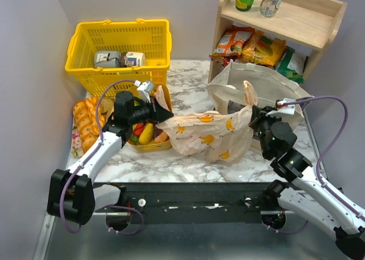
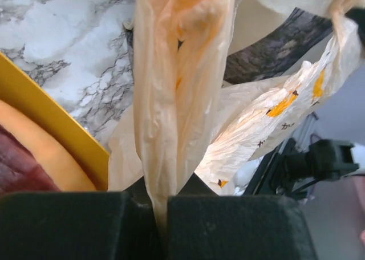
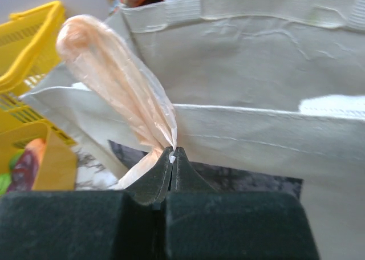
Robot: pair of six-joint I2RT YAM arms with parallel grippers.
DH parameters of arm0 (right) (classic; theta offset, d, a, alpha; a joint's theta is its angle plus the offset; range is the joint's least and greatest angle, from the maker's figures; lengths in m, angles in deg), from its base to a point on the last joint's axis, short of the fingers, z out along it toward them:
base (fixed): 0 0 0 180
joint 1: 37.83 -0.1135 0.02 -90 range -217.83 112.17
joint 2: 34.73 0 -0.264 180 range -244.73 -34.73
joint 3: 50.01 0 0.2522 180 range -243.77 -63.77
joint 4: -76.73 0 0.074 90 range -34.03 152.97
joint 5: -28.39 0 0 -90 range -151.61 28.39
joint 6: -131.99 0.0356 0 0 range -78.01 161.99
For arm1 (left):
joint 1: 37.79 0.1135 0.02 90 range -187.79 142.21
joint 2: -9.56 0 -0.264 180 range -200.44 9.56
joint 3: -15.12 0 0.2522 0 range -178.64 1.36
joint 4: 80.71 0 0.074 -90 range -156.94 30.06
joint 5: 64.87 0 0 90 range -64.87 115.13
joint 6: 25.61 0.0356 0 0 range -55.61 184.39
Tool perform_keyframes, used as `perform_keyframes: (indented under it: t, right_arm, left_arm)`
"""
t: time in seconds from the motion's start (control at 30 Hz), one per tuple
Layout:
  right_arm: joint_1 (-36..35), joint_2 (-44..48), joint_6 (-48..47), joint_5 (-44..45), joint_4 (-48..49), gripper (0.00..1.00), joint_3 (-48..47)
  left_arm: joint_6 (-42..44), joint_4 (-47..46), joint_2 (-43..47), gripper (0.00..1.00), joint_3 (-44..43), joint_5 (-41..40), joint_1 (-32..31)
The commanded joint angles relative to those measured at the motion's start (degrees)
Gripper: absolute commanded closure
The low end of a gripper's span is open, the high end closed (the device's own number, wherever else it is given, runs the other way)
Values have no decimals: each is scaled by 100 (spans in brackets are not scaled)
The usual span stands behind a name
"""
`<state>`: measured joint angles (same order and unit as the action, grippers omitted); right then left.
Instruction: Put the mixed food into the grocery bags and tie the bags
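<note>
The peach plastic bag (image 1: 211, 133) with yellow fruit prints lies at mid table. My left gripper (image 1: 165, 115) is shut on its left handle (image 2: 177, 89). My right gripper (image 1: 255, 113) is shut on its right handle (image 3: 114, 72), which stands up as a loop (image 1: 248, 92). The beige canvas tote (image 1: 256, 86) with a dark print stands just behind the bag; it fills the right wrist view (image 3: 256, 100). Fruit and vegetables (image 1: 147, 133) sit in a small yellow tray under my left arm. No drink cans show.
A yellow shopping basket (image 1: 120, 49) with cartons stands at back left. Braided bread loaves (image 1: 85, 123) lie at the left edge. A wooden shelf (image 1: 279, 26) with snack packets and bottles stands at back right. The yellow tray edge shows in the left wrist view (image 2: 51, 134).
</note>
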<state>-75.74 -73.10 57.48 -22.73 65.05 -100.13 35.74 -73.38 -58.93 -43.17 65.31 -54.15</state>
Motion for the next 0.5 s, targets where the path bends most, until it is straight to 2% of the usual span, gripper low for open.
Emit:
perform_keyframes:
  t: [0.0, 0.13, 0.23, 0.3, 0.47]
  right_arm:
    - [21, 119, 174, 1096, -393, 99, 155]
    - [29, 111, 192, 1035, -455, 99, 147]
    - [21, 145, -1, 579, -263, 99, 173]
    - [21, 207, -430, -237, 159, 99, 295]
    - [21, 41, -731, -2037, 1012, 99, 288]
  left_arm:
    - [-959, -1000, 336, 100, 515, 297, 124]
    - [-950, -895, 538, 100, 621, 174, 159]
    - [-871, -824, 547, 100, 551, 279, 133]
    - [-653, -605, 425, 100, 350, 446, 46]
    - [-63, -112, 91, 100, -301, 683, -717]
